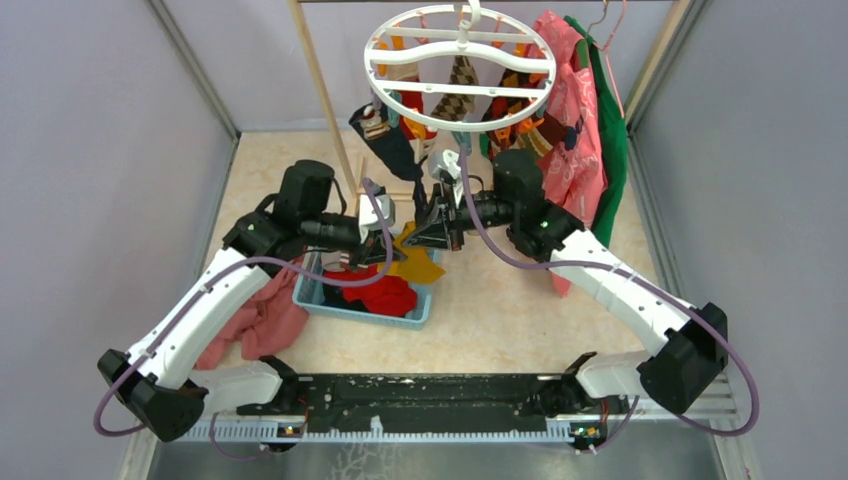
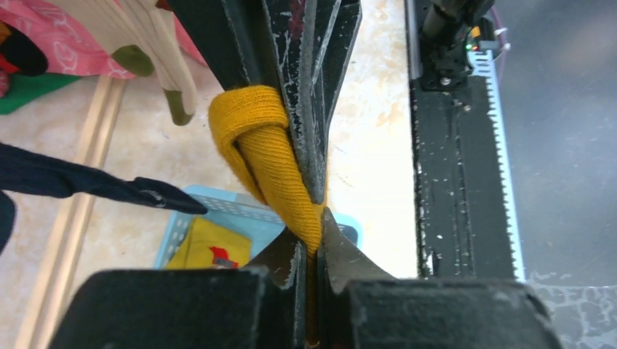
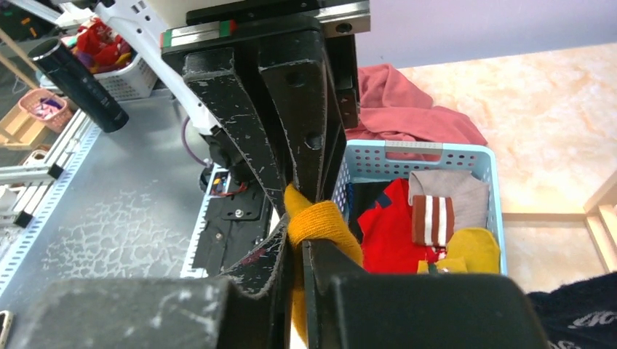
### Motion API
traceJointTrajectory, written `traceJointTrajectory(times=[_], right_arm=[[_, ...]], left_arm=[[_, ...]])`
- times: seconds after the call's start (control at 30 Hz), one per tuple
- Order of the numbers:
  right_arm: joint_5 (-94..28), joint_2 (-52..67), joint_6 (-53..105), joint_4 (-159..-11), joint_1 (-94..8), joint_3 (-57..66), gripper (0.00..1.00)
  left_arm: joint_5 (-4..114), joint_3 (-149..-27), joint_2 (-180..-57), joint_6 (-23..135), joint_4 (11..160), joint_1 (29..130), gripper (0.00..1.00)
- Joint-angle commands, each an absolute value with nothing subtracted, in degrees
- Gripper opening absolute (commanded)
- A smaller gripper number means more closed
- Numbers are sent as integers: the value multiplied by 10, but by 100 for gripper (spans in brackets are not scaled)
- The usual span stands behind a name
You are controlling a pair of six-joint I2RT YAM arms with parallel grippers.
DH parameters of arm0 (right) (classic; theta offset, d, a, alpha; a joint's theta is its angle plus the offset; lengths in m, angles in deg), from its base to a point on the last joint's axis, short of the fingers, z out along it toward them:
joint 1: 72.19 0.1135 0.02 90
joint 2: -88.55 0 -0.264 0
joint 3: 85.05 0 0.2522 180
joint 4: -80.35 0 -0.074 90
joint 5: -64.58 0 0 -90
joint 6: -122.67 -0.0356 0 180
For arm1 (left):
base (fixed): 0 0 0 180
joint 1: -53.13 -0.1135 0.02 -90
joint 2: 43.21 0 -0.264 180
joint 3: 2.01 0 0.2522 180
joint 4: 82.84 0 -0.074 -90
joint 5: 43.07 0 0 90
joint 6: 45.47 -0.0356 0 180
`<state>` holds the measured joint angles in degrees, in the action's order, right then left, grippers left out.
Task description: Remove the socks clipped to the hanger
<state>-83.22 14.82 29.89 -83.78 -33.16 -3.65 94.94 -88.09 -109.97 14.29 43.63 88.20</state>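
Top external. Hanger: white ring, hung at the upper centre of the frame. Socks: several patterned ones clipped under the ring; a navy sock dangled at its lower left. Pink garment and green garment hung just right of the ring. Left gripper and right gripper met at mid-frame below the hanger, with a mustard sock drooping between them above the basket. The basket was light blue and stood on the tabletop with red cloth inside. A pinkish cloth heap lay against its left side.

Left wrist. Its own fingers, at the bottom centre, were pinched narrow on the mustard sock, which rose in a folded band to mid-frame. The right gripper's fingers came down from the top edge and were closed on the same band. The navy sock crossed the left edge. A cream sock with olive tips hung at the upper left.

Right wrist. Its own fingers, at the bottom centre, were clamped narrow on the mustard sock. The left gripper's fingers gripped it from above. At the right of the frame the basket held a red sock, a grey sock with red stripes and a yellow one.
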Motion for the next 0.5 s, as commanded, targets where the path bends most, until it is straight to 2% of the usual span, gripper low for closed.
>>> traceJointTrajectory(times=[0.0,0.03,0.07,0.17,0.27,0.37,0.47], right_arm=[[-779,160,323,-833,-332,-13,16],[-767,164,343,-825,-333,-13,27],[-754,169,352,-818,-334,-16,46],[-728,184,373,-803,-344,-24,74],[-706,201,399,-780,-353,-28,84],[-687,217,408,-770,-370,-32,86],[-679,232,409,-764,-394,-29,86]], left_arm=[[900,-880,-1085,129,433,884,0],[875,-879,-1080,124,430,884,0],[849,-879,-1072,116,422,884,0],[742,-879,-1057,69,375,884,0],[638,-870,-1052,25,318,884,0],[554,-844,-1056,0,284,884,0],[523,-818,-1070,-3,285,884,0]])
